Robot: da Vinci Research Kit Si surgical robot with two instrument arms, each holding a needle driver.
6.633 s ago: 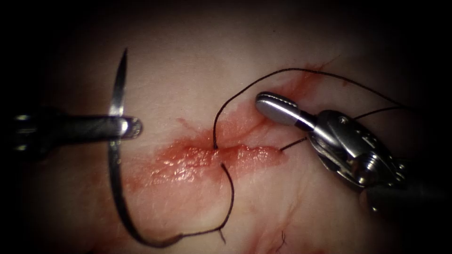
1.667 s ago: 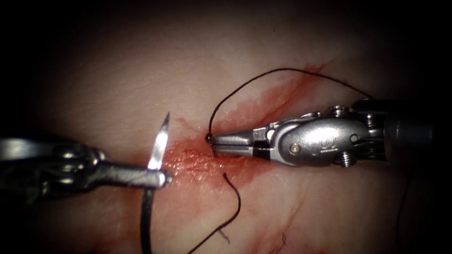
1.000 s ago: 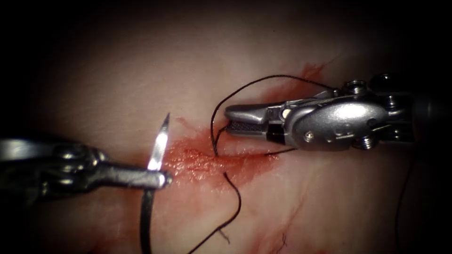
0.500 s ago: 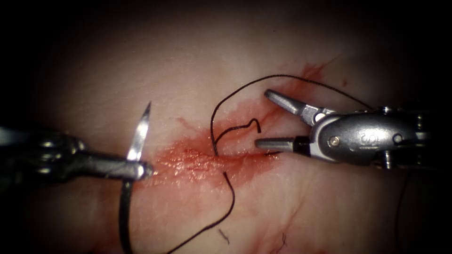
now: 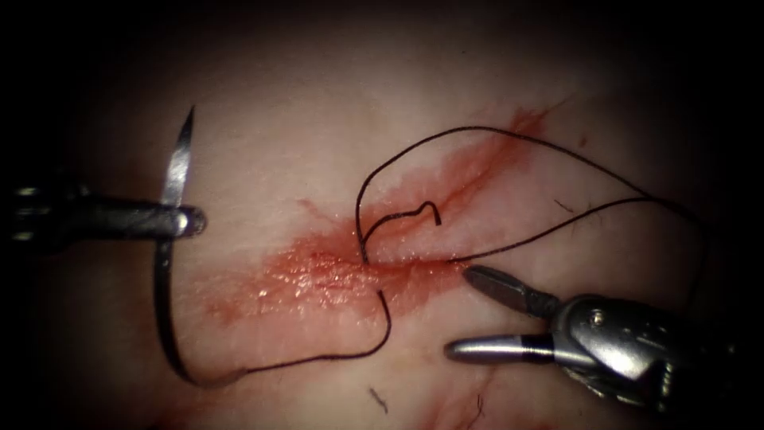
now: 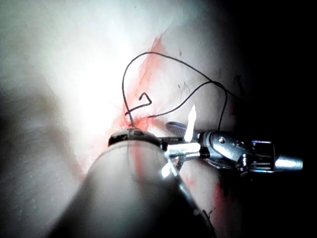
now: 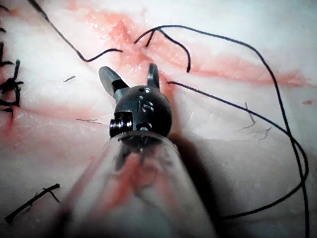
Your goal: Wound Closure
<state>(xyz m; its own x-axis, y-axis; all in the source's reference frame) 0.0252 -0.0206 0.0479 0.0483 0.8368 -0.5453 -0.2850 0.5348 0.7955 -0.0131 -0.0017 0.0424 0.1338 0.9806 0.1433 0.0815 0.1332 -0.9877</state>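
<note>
While the left end effector stayed clamped on the needle at the left of the endoscope frame, it gripped the curve about a third of the way back from the point, with the tip rising up and slightly to the right. The needle lay clear of the tissue, its body sweeping down and round toward the lower left, where the thread left its tail end. That thread ran right along the lower middle of the frame and climbed into the cut near centre. Above the cut a large loop arched toward the upper right and came back along a second strand to the cut's right end. A short curled free end sat just above the cut (it stood loose beside the loop). The right end effector sat in the lower right, just below the cut's right end, its jaws spread wide and holding nothing, having drawn down from the thread it was beside a moment earlier. Red fluid covered the cut's edges.
</note>
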